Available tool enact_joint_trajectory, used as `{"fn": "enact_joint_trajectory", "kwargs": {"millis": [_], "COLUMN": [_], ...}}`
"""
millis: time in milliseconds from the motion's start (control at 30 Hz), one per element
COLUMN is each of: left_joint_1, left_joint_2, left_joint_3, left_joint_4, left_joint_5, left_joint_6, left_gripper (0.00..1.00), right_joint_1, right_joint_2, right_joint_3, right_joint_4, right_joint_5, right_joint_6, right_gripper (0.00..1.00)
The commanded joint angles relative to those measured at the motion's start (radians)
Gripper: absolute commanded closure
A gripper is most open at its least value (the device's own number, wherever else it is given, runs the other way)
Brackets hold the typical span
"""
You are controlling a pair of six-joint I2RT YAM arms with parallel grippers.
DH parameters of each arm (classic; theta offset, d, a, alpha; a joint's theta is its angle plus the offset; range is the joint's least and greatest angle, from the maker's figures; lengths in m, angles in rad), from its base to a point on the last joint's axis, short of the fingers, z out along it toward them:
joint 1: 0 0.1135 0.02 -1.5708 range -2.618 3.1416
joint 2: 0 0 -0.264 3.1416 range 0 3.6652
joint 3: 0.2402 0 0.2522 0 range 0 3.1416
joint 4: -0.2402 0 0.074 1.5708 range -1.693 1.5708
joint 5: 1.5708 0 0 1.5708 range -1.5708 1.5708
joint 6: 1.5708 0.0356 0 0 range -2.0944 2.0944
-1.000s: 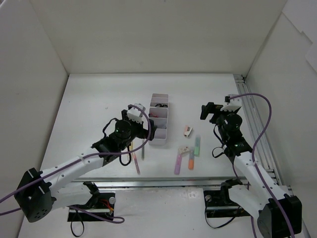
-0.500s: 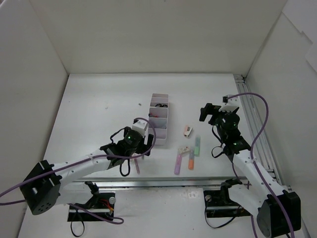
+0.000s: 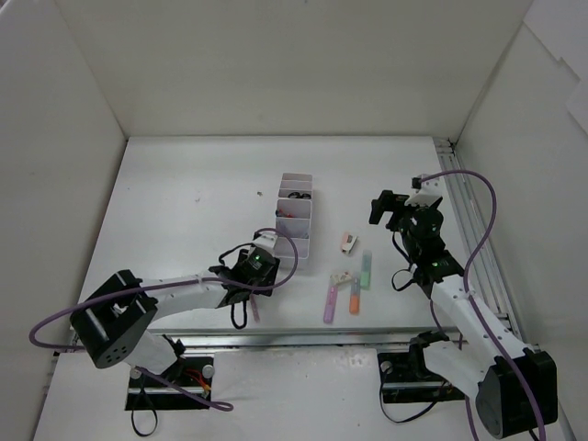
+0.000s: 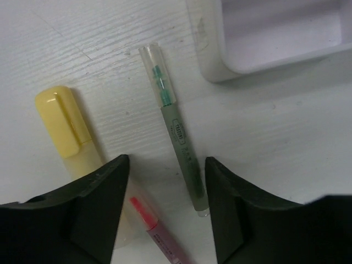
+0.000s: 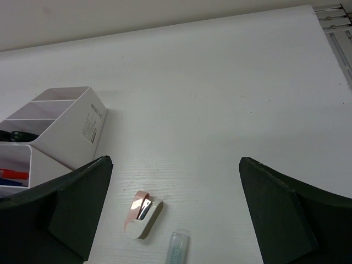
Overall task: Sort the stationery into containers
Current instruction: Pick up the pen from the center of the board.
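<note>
Evidently lining up a pinch, the left end effector (image 4: 166, 170) straddles the green pen (image 4: 175, 118) at frame centre, fingers (image 4: 99, 192) apart; the right end effector (image 5: 176, 212) gapes empty.

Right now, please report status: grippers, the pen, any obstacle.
Left gripper open, astride green-ink pen, not gripping. Right gripper open, empty, aloft. Yellow highlighter lies close beside one finger.

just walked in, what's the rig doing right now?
Mid-pick. The left gripper straddles a grey-green pen, jaws open, not gripping yet; a yellow highlighter and red pen lie beside it, near the white organiser tray. The right gripper hangs wide open and empty; a white-pink stapler lies ahead of it.
</note>
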Motion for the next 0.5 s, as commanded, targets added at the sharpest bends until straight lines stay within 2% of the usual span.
{"fn": "enact_joint_trajectory", "kwargs": {"millis": [0,167,233,300,333,400,467], "left_joint_1": [-0.001,-0.01,-0.01,-0.01,-0.01,-0.01,-0.01], "left_joint_2": [0.019,0.089,0.11,0.116,0.113,0.098,0.035], "left_joint_3": [0.059,0.098,0.101,0.101,0.099,0.093,0.078], "left_joint_4": [0.014,0.003,0.003,-0.008,-0.016,-0.042,-0.065], "left_joint_5": [-0.065,-0.091,-0.092,-0.095,-0.1,-0.121,-0.147], "left_joint_6": [-0.044,-0.058,-0.067,-0.077,-0.088,-0.111,-0.124], "left_gripper": [0.51,0.7,0.75,0.84,0.93,0.99,1.0], "right_joint_1": [-0.007,-0.006,-0.006,-0.006,-0.007,-0.006,-0.007], "right_joint_2": [0.004,0.01,0.007,0.004,0.003,0.004,0.004], "right_joint_3": [0.046,0.048,0.046,0.045,0.045,0.046,0.045], "right_joint_4": [0.066,0.064,0.066,0.066,0.069,0.067,0.07], "right_joint_5": [0.018,0.018,0.02,0.021,0.021,0.021,0.017], "right_joint_6": [0.0,-0.003,-0.004,-0.004,-0.004,-0.004,-0.006], "right_gripper": [0.02,0.02,0.02,0.02,0.02,0.02,0.02]}}
